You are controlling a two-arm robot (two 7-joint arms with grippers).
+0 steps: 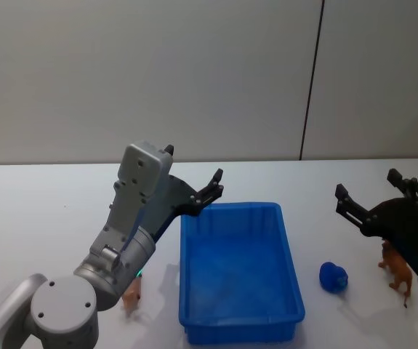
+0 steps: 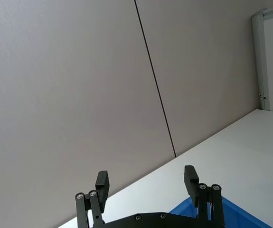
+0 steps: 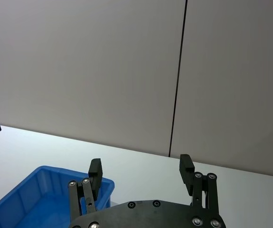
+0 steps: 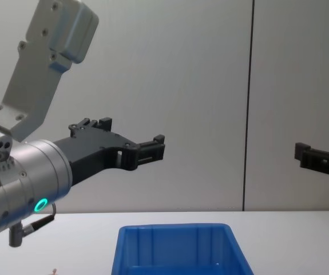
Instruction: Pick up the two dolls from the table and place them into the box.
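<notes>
Left gripper [image 2: 145, 179]: black linkage fingers spread, empty, raised. Thick-rimmed blue plastic bin [image 1: 292, 262] below, to its right; small orange animal figurine [image 1: 131, 294] on smooth white table [image 1: 49, 218] beneath its arm.
Right gripper [image 3: 141, 166]: spread, empty. Orange animal figurine [image 1: 398, 267] beneath; rounded blue object [image 1: 334, 277] toward bin.

Head looks down, chest level; wrists face wall [image 2: 79, 95]; all 4 share the box [image 1: 239, 206].
</notes>
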